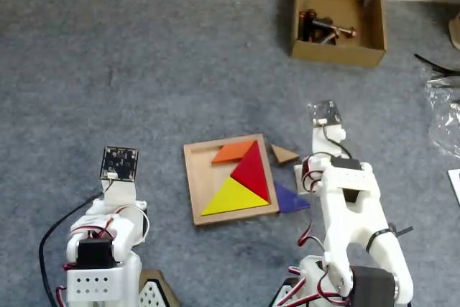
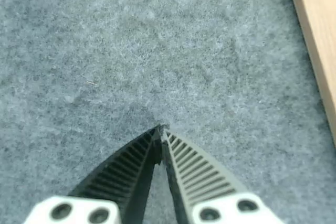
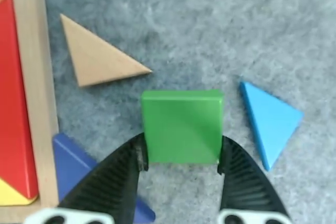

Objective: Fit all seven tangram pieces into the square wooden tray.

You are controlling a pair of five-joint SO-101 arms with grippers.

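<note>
Our right pincer [image 3: 180, 153] clasps the green square [image 3: 181, 121] by two opposite flat edges, near the tray [image 3: 44, 103], and we judge it light, stiff, rather slick wood, while the left pincer [image 2: 160, 129] sits closed and empty.

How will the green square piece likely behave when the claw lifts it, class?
Probably stiff: the green square looks like a thick solid block. Its flat sides meet the right claw, so it should hold squarely, though paint may be slick. Flat on the grey felt, it should not roll.
</note>
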